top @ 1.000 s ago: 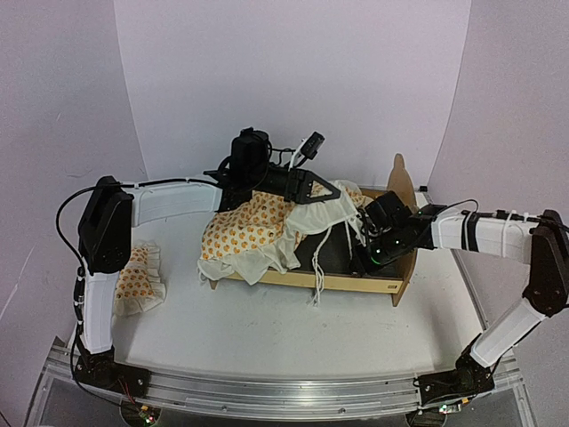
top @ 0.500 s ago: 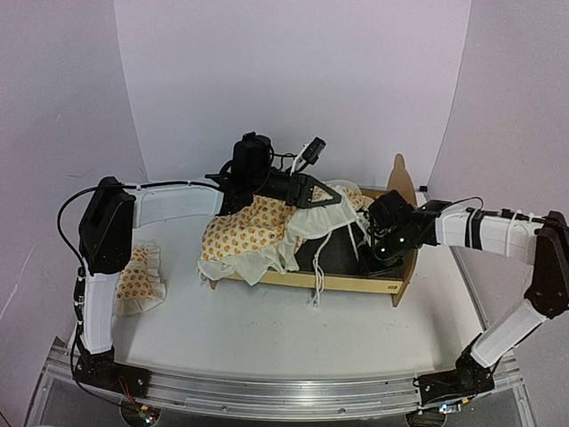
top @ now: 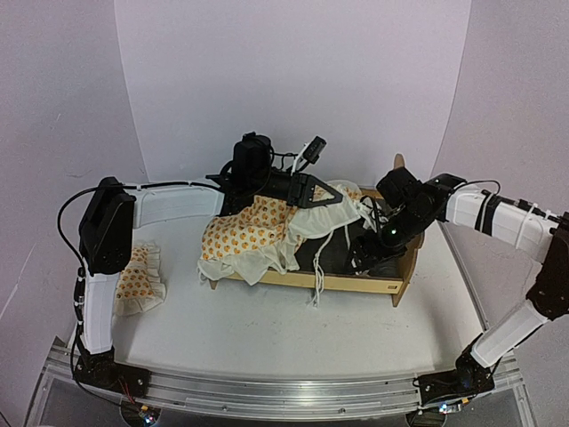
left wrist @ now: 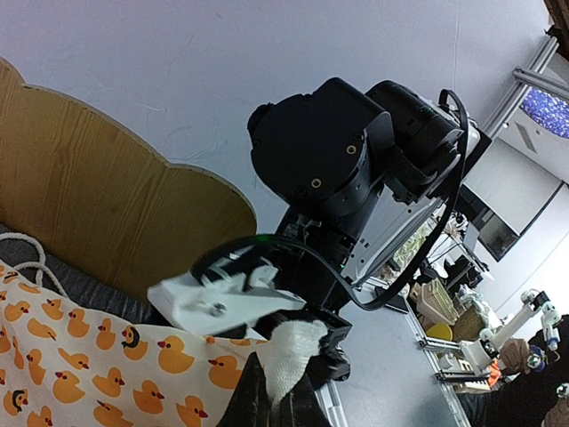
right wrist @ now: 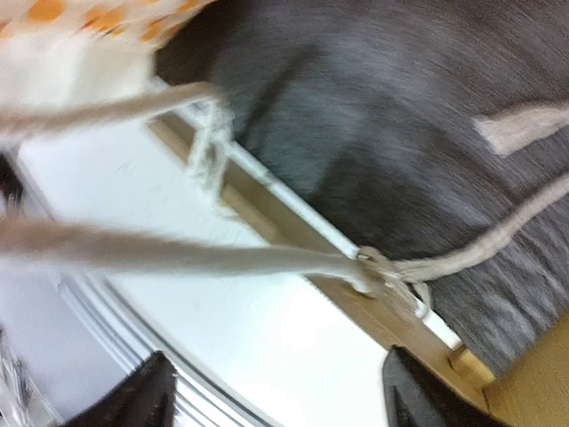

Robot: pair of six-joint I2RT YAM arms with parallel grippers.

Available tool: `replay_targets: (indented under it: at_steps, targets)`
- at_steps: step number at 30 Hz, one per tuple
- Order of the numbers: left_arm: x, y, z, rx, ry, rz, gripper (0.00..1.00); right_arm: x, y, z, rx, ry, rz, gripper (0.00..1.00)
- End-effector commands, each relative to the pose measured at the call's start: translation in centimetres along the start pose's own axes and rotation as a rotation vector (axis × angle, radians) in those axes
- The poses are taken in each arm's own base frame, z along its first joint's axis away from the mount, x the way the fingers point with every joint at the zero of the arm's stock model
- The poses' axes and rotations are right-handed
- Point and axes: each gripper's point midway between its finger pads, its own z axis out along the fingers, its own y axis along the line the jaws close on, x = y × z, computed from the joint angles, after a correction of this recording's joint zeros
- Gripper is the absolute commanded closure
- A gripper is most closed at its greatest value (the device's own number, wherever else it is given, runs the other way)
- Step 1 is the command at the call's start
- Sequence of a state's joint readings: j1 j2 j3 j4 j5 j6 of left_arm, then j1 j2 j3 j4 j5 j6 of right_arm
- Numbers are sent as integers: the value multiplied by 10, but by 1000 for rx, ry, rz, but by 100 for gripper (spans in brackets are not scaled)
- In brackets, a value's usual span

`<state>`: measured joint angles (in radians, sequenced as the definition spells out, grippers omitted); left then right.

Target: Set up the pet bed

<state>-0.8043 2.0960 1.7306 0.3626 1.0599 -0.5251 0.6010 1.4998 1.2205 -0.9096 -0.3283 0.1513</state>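
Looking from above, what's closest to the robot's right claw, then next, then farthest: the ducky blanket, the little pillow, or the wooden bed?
1. The pet bed, directly beneath the right gripper.
2. The duck cover, draped just to its left.
3. The pillow, far to the left, off the bed.

Cream ties (right wrist: 222, 260) cross the pet bed (right wrist: 373, 98) beyond 2 spread fingertips (right wrist: 133, 400)

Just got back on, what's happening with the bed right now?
The left fingers are shut on the duck-print mattress cover, holding one end lifted over the pet bed. The right fingers are open above the bed's grey base, holding nothing, with the cover's ties hanging beside them. The pillow lies on the table off to the left.
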Motion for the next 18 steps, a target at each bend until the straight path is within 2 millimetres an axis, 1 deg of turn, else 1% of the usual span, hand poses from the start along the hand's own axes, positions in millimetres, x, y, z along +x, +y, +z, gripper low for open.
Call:
replay_targets:
  at_steps: [1,3,6,8,12,16,18]
  targets:
    - [-22,-22,-4,25,-42,89,100,0,41,-9,-224,-54,-354,2]
    - [-22,-20,-4,25,-42,88,100,5,42,-7,-244,-47,-448,2]
    - [-21,-18,-4,26,-40,86,100,15,39,4,-279,-24,-551,2]
    - [-21,-16,-5,25,-39,85,100,18,37,10,-283,-8,-589,3]
    - [-18,-14,-4,31,-32,83,100,21,27,20,-250,34,-609,4]
    - [-16,-7,-8,20,-33,78,100,24,13,29,-190,75,-604,14]
    - [-16,-5,-11,14,-34,78,100,25,2,31,-132,90,-615,17]
